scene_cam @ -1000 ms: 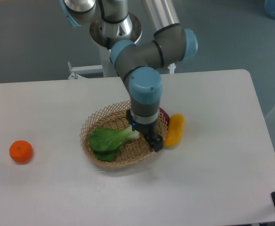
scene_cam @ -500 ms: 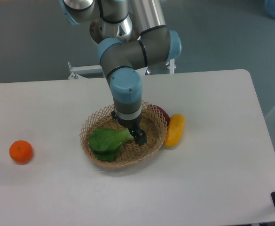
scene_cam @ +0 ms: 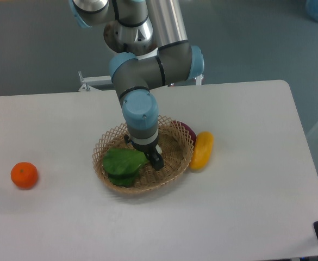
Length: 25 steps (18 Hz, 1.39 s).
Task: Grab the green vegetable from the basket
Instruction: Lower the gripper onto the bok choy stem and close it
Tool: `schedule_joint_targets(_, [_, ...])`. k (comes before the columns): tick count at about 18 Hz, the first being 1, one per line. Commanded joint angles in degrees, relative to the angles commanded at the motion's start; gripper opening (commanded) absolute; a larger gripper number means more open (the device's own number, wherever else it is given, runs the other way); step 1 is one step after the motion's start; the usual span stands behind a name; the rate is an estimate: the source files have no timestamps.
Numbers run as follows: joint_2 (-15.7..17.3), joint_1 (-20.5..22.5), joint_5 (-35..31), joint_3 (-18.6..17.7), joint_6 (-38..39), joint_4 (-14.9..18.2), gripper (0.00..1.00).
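no readable labels or writing anywhere. White table (scene_cam: 245, 206), grey-blue floor behind. Count: one basket (scene_cam: 176, 163), one bok choy (scene_cam: 123, 165), one yellow veg (scene_cam: 201, 150), one dark reddish thing (scene_cam: 186, 130) wedged between basket and yellow veg, one orange (scene_cam: 24, 175) way off to the left. Bok choy lies in the basket's left half, stalk end under the gripper (scene_cam: 152, 157), which is down inside the basket; the fingers are spread, not pinching
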State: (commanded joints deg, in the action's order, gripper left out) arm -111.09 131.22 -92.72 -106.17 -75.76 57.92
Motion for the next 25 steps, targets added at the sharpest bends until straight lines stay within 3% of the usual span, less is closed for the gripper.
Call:
schedule_joint_targets(12, [-1.49,-0.97,0.00,0.26,-0.09,-0.09,0.99])
schedule_joint_targets(13, [-1.58,-0.97,0.00,0.26,-0.09,-0.09,0.92])
schedule_joint_targets(17, [-1.15,-0.88,-0.17,0.26,-0.09,0.09,0.46])
schedule_joint_targets(19, [-0.79,-0.88,-0.18,0.79,-0.09,0.52,0.30])
schedule_joint_targets(25, [1.14,-0.09,0.00,4.30,-0.70,1.67,0.29])
